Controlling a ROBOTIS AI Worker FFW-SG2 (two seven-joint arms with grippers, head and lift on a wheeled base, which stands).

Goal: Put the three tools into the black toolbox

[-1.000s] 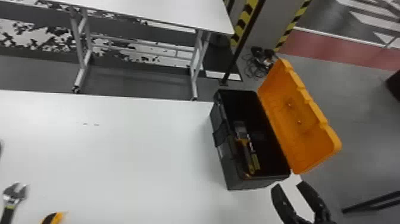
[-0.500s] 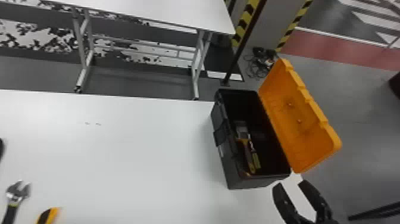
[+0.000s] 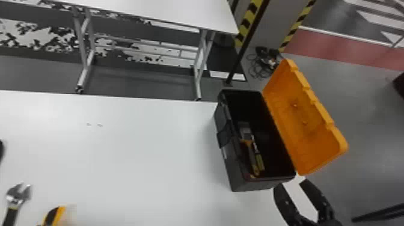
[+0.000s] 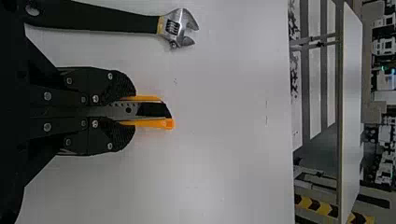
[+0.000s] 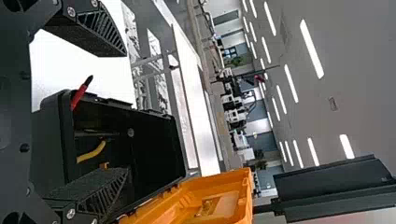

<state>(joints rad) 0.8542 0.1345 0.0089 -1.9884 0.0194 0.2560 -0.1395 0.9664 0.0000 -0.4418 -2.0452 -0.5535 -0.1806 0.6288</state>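
The black toolbox [image 3: 225,168] stands at the table's right, orange lid [image 3: 303,126] open; a grey-and-orange tool [image 3: 248,144] and a yellow-and-black one [image 3: 259,160] lie inside. My right gripper [image 3: 296,198], parked open with nothing between its fingers, is at the box's near end. In the right wrist view this gripper [image 5: 123,113] is beside the toolbox [image 5: 51,140]. The utility knife [image 3: 54,216] shows at the head view's lower left, right of the adjustable wrench [image 3: 18,196]. In the left wrist view my left gripper [image 4: 133,111] is shut on the orange-edged knife [image 4: 156,111], beside the wrench [image 4: 175,28].
The white table [image 3: 120,156] stretches between the wrench and the toolbox. Part of a black object [image 3: 1,148] shows at the head view's left edge. A red piece with a dark tip [image 5: 80,95] rises at the box's rim. Another white table [image 3: 165,12] stands behind.
The knife has shifted slightly left, then slightly right again relative to the wrench. The head view has shifted a little. My right gripper has barely moved, and the toolbox has stayed put.
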